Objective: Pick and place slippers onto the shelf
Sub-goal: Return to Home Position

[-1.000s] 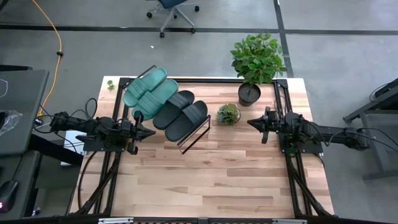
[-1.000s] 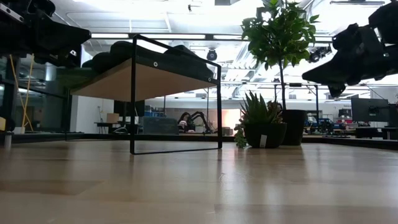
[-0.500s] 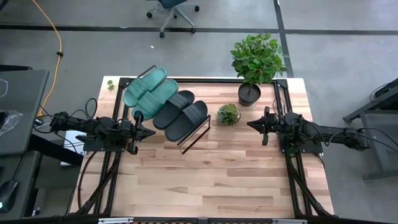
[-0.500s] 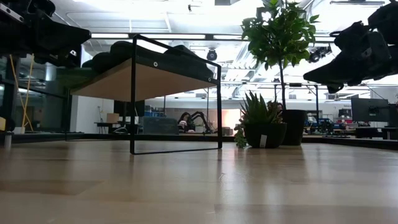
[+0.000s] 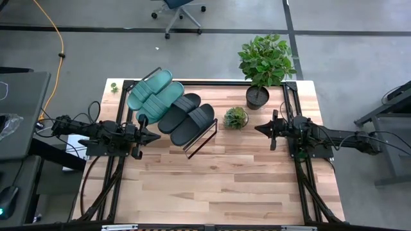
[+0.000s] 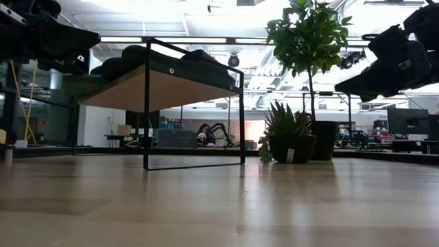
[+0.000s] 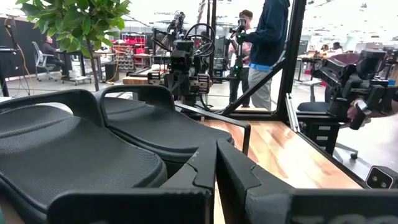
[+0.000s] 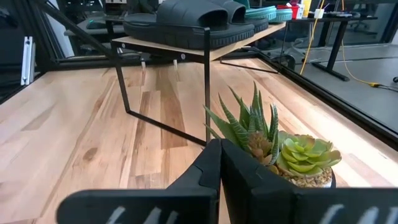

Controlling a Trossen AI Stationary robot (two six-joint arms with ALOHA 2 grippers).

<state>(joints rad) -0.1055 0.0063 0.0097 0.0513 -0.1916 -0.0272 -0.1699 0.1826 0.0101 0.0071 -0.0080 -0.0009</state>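
Four slippers [image 5: 169,106] lie side by side on the shelf [image 6: 158,90] at the far left of the desk [image 5: 218,179]. We see the left gripper [image 5: 156,135], fingers together and empty, just beside the shelf. The right gripper [image 5: 258,128], likewise closed, faces it with a small succulent [image 5: 236,117] between and a leafy potted plant [image 5: 263,61] near.

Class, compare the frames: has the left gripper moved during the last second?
No. In the high view the left gripper stays shut at the same spot, just left of the shelf and its black frame.
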